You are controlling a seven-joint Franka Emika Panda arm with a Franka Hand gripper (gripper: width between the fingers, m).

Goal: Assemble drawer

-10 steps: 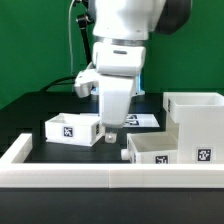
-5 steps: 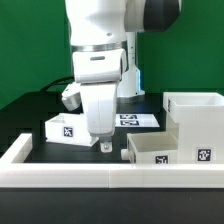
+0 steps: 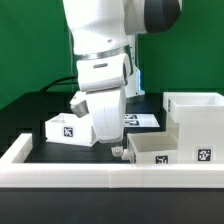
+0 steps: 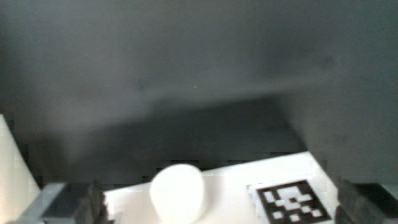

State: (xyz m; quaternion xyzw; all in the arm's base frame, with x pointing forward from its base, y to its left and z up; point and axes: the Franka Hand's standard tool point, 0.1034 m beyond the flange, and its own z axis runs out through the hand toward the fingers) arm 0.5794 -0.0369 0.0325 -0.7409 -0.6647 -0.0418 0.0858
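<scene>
The drawer's tall white housing [image 3: 196,112] stands at the exterior view's right. One open-topped tray [image 3: 160,150] sits just left of it, and a second tray [image 3: 70,128] with a tag sits at the left. My gripper [image 3: 117,149] hangs low between the two trays, tilted, with its tip close beside the left wall of the front right tray. In the wrist view my gripper [image 4: 222,208] is open and empty. Its dark fingers [image 4: 75,203] stand wide apart on either side of a white tray face [image 4: 231,185] that carries an oval knob [image 4: 175,190] and a tag [image 4: 290,200].
The marker board [image 3: 142,120] lies flat behind the gripper. A low white rail [image 3: 90,177] edges the black table along the front and the left [image 3: 18,148]. The arm's white body fills the upper middle of the exterior view.
The gripper has swung from beside the left tray, sunk lower and moved to the exterior view's right, and now tilts toward the front right tray. The trays have not moved.
</scene>
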